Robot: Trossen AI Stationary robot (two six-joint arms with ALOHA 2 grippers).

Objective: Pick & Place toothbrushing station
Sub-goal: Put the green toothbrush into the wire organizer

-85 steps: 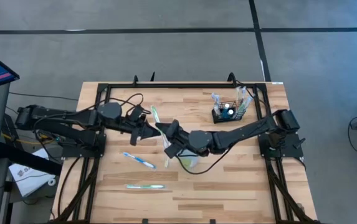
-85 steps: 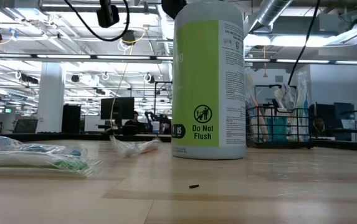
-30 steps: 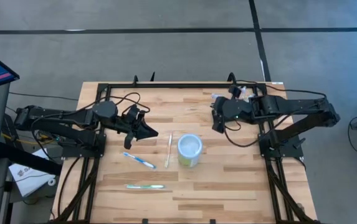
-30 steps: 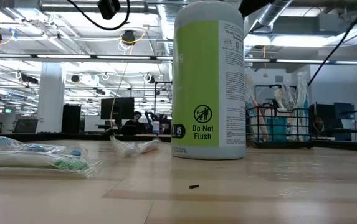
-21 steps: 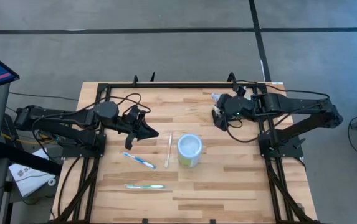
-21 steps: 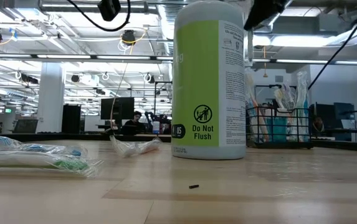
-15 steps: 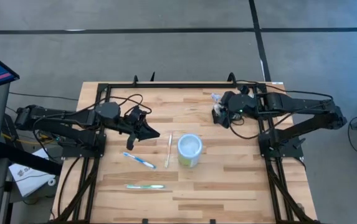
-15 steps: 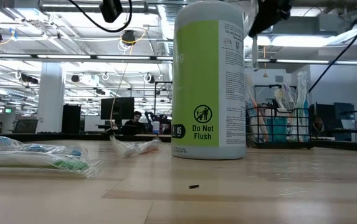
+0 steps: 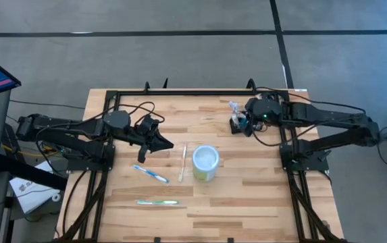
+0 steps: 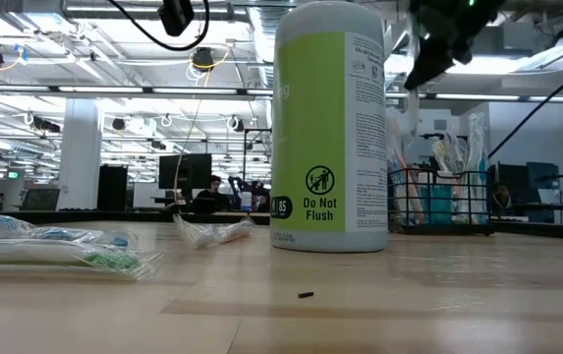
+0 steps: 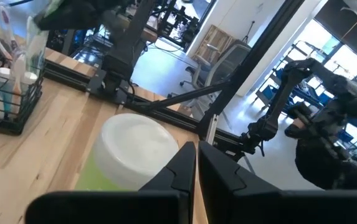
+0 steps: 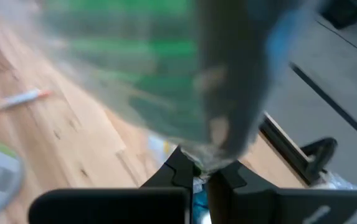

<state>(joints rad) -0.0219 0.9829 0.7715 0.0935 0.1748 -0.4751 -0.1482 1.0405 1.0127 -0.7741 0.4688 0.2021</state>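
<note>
The right gripper (image 9: 247, 123) hangs over the far right corner of the table, its fingers pinched on a wrapped toothbrush (image 12: 184, 81), clear plastic with green and blue showing through, held directly above the small black wire basket (image 9: 239, 123). That basket stands by the table's far right edge, already stuffed with upright toothbrushes; in the low view it (image 10: 438, 202) sits behind and to the right of the white-and-green cup (image 10: 330, 128). The cup (image 9: 205, 163) stands mid-table, well apart from the basket. The left gripper (image 9: 158, 143) hovers left of centre, fingers pressed together and empty. Near it lie three more wrapped toothbrushes: one (image 9: 182, 162) just beside the cup, one (image 9: 150, 174) farther left, one (image 9: 157, 202) toward the near edge.
</note>
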